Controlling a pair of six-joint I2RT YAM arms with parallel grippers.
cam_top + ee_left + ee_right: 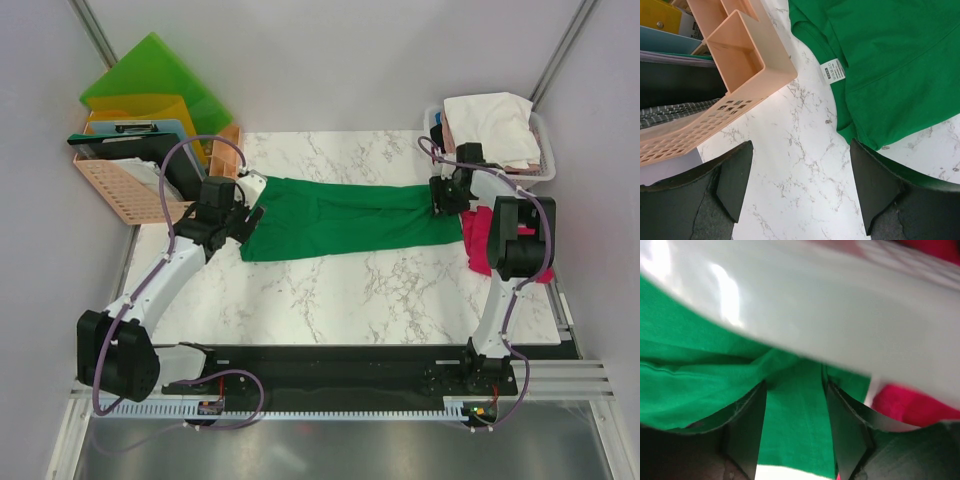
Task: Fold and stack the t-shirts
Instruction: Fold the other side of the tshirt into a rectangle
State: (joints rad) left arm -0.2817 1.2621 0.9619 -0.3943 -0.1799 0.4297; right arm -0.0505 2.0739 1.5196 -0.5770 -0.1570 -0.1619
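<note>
A deep green t-shirt point(340, 215), folded into a long band, lies across the marble table point(350, 290). My left gripper point(248, 215) is at its collar end, raised over the table. In the left wrist view the left gripper point(800, 170) stands open over bare marble, and the green t-shirt point(890, 65) with its white label point(834, 70) lies just ahead, beside the right finger. My right gripper point(443, 200) is at the shirt's far-right end. In the right wrist view the right gripper point(796, 387) has its fingers apart astride a flat strip of the green t-shirt point(795, 440). A magenta-red t-shirt point(478, 245) lies under the right arm.
A peach slotted basket point(130, 185) with folders and a clipboard stands at the back left, close to the left gripper; its corner point(750, 60) shows in the left wrist view. A white basket point(545, 150) of white and pale clothes point(490, 125) stands at the back right, its rim point(840, 315) just ahead of the right fingers.
</note>
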